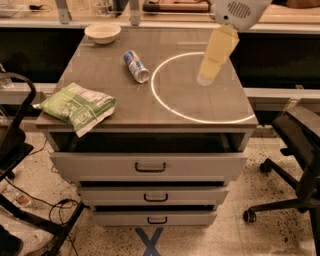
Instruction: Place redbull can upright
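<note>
At the left edge of the frame a black chair frame (20, 112) stands beside the cabinet, with dark cables (52, 207) lying on the speckled floor under it. A green snack bag (77, 106) lies flat on the front left corner of the grey tabletop (127, 102), its lower edge hanging slightly over the front rim. Behind it, at the back left of the tabletop, sits a shallow white bowl (102, 32).

The redbull can (136, 66) lies on its side left of the tabletop's centre, between the bowl and the snack bag and well apart from both. Its silver top faces the front right, and that end rests just beside the left arc of a white ring (200, 119) marked on the right half of the tabletop; the can stays outside the ring.

The gripper (212, 62), pale yellow and blurred, hangs over the upper part of the ring, to the right of the can and apart from it. It slopes down from a white arm housing (240, 11) at the top of the frame. Whether it is spread or closed, I cannot tell.

Below the tabletop are three grey drawers (150, 166) with dark handles, the top one pulled slightly out. A blue tape cross (152, 241) marks the floor in front. At the right edge stands a black office chair (300, 145) on castors.
</note>
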Motion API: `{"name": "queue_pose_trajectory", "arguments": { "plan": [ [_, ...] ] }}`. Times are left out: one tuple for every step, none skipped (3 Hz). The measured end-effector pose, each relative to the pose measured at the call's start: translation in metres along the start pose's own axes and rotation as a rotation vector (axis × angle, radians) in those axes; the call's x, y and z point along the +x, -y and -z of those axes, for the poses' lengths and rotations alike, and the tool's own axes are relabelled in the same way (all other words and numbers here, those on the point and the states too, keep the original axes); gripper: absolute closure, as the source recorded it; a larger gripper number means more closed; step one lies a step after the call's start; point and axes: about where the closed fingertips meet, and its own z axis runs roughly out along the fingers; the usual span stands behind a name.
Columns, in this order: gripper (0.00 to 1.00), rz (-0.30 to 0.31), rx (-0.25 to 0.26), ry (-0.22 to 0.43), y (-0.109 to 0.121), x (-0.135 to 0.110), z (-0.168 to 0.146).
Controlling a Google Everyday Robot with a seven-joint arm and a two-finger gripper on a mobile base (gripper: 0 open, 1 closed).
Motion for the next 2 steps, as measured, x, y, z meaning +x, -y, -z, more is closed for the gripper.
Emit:
{"name": "queue_pose_trajectory", "arguments": {
  "plan": [
    [0.00,-0.153,0.055,-0.084,0.032,-0.026,-0.011],
    [0.00,-0.306,0.138,-0.144,0.053,-0.044,-0.018]
  ]
}}
